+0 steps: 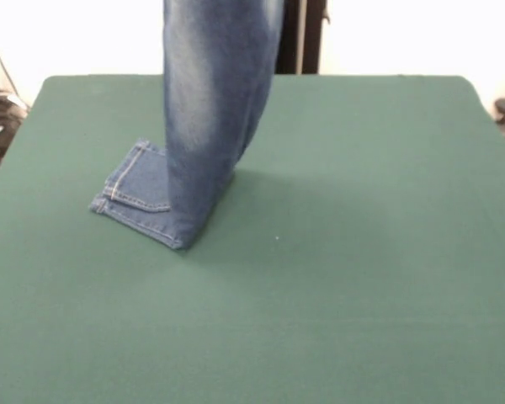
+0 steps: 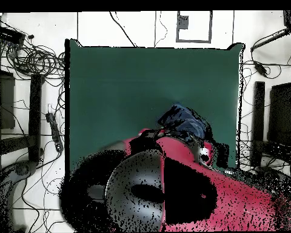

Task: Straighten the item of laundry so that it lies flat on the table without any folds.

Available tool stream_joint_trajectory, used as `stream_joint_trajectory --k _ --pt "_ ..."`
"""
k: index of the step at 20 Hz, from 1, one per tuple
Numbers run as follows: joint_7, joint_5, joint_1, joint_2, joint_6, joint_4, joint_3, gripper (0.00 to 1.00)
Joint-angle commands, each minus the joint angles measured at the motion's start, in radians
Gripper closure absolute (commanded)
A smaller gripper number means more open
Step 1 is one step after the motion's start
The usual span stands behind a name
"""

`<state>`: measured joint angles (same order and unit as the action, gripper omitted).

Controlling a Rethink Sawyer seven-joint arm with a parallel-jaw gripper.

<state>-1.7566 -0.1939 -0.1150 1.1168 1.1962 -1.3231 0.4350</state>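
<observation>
Over the table point(image 1: 362, 295) the jeans point(image 1: 210, 126) hang lifted, only the leg end touching down, nothing flattened yet; gripper state I cannot tell.

front camera low across table point(image 1: 362, 295), overhead straight down

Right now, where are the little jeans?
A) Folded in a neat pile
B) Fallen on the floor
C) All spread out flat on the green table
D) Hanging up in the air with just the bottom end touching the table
D: in the front view the jeans hang down from above the picture's top edge, and only their lowest part, with its stitched hem, rests on the table.
</observation>
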Motion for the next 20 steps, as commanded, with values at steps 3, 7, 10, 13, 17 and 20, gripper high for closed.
stream_joint_trajectory --k 3,7,10,13,17,20 --pt "0.022 0.027 0.097 0.109 0.144 -0.048 -0.011 1.0" --pt "0.084 0.027 0.145 0.151 0.128 -0.09 -0.028 1.0" --pt "0.123 0.027 0.17 0.184 0.115 -0.127 -0.038 1.0" --pt "0.136 0.03 0.177 0.224 0.078 -0.195 -0.039 1.0" --pt "0.148 0.011 0.17 0.278 0.029 -0.275 -0.03 1.0" --pt "0.161 0.003 0.173 0.311 0.017 -0.314 -0.023 1.0"
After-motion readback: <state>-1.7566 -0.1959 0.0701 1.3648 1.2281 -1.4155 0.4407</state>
